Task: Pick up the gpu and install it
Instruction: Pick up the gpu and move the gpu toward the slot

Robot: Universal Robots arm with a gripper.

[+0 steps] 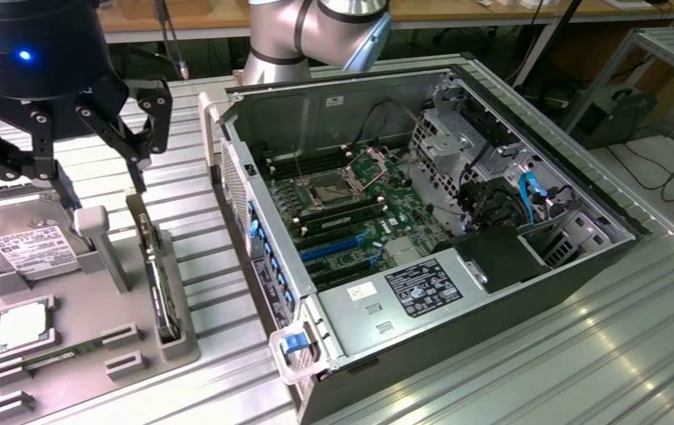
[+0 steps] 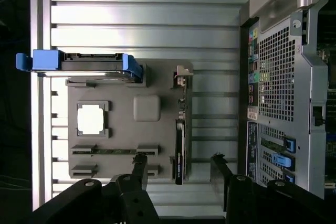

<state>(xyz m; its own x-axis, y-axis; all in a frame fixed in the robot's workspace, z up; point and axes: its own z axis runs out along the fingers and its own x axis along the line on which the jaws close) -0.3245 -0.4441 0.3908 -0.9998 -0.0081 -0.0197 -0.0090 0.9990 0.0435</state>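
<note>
The gpu [image 1: 159,283] is a thin dark card standing on edge in a slot of the grey holder tray [image 1: 77,354], at the exterior view's left. In the wrist view the gpu [image 2: 180,140] shows edge-on, with its pale bracket [image 2: 181,77] at one end. My gripper [image 1: 100,186] hangs above the tray, open, with nothing between its fingers. In the wrist view the gripper [image 2: 177,158] has its two fingertips [image 2: 139,158] spread to either side of the card's line, well above it.
The open computer case [image 1: 431,221] lies beside the tray, its motherboard [image 1: 349,221] exposed. A hard drive [image 1: 11,239] in a blue caddy [image 2: 79,64], a square silver chip [image 2: 92,119] and a memory stick [image 2: 115,151] share the tray. All rest on a ribbed metal table [image 1: 573,354].
</note>
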